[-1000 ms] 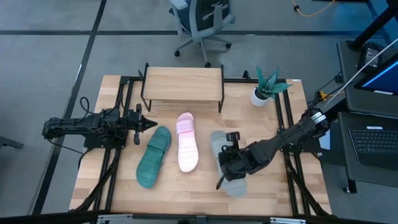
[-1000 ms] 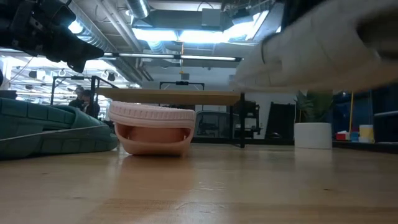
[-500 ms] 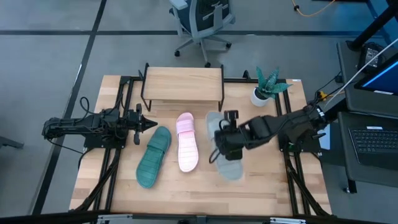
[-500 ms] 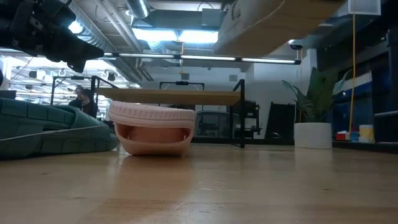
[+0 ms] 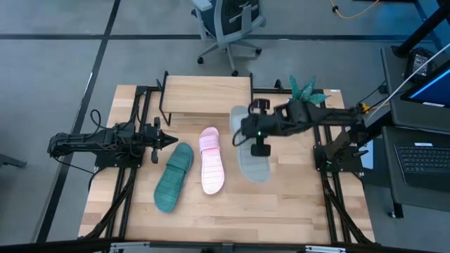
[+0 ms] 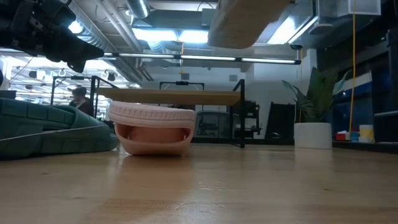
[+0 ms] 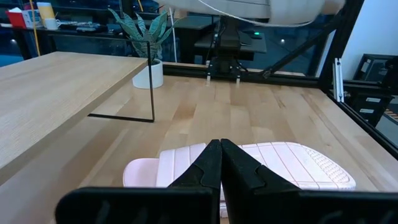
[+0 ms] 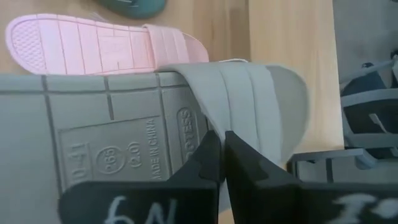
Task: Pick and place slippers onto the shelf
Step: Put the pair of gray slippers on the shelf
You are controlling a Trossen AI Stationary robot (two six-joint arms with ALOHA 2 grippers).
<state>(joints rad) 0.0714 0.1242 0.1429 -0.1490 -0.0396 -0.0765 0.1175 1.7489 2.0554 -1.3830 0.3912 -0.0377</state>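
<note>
Grey ribbed slide sandal (image 5: 251, 151) hangs clenched in my right gripper (image 5: 257, 138), seemingly at five o'clock off the empty light-wood shelf (image 5: 207, 94); pale pink sandal (image 5: 211, 160) and teal one (image 5: 174, 176) wait; left gripper (image 5: 159, 140) closed, idle at nine

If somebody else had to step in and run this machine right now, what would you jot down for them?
Right gripper: shut on the grey slipper, held in the air near the shelf.
Left gripper: shut, empty, waiting at the table's left side.
Pink slipper and green slipper lie on the table in front of the shelf.
Done: grey slipper picked up. Nothing is on the shelf yet.
Left: set grey on the shelf, then pink and green.
</note>
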